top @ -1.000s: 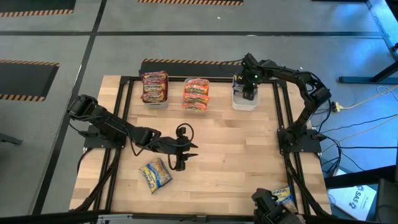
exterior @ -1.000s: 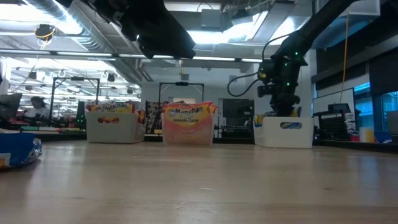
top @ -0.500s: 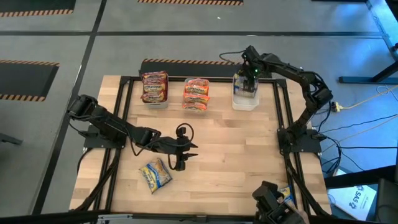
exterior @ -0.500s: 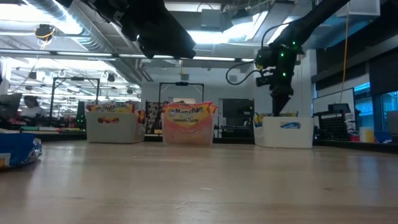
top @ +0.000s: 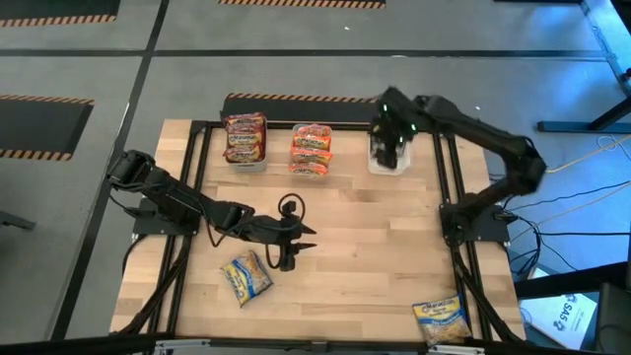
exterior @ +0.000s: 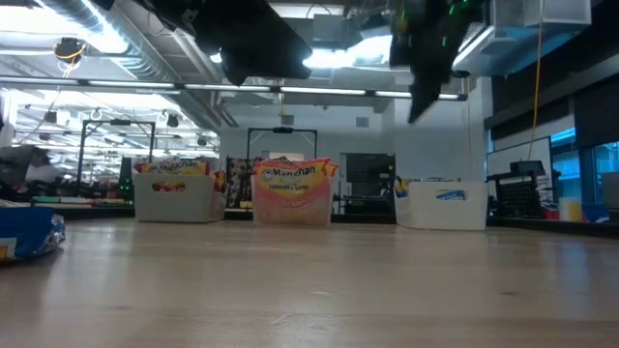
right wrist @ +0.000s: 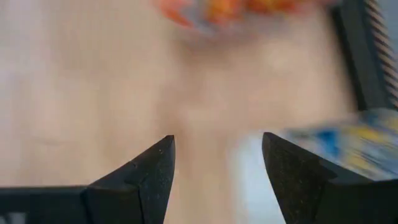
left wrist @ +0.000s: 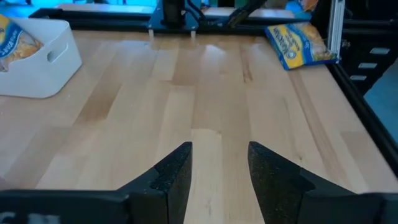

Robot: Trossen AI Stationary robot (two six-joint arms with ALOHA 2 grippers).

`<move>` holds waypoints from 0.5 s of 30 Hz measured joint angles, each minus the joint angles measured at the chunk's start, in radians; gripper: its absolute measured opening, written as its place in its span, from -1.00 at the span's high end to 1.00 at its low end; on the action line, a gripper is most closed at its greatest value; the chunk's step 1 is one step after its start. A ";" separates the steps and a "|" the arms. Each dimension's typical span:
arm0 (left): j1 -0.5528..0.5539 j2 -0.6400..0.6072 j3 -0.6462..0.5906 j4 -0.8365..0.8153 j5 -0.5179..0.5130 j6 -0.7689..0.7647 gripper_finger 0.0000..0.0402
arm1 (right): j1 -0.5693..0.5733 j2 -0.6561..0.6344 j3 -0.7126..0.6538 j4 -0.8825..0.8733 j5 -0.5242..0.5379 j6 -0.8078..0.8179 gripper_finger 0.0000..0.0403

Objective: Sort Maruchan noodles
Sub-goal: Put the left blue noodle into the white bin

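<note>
Right gripper above white bin, jaws wide, empty. Left gripper parted, empty, beside blue packet. Best descend squarely, pinch packet's middle.

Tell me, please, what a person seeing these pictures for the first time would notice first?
Probably the three bins along the table's far edge: the dark red packets, the pink-orange packets, and a white bin under the right end effector, which is open. Next, two loose blue-yellow packets: one near the waiting left end effector, another at the near right corner.
</note>
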 joint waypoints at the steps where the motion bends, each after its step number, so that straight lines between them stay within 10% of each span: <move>1: 0.000 0.000 0.000 0.009 0.000 0.000 0.26 | 0.049 -0.032 -0.018 0.019 -0.046 0.044 -0.13; 6: 0.000 0.000 0.000 0.029 -0.013 0.004 0.27 | 0.357 -0.171 -0.171 0.250 -0.072 0.214 -0.13; 15: -0.024 0.064 0.000 -0.003 0.006 -0.158 0.27 | 0.842 -0.176 -0.480 0.838 0.181 0.415 -0.13</move>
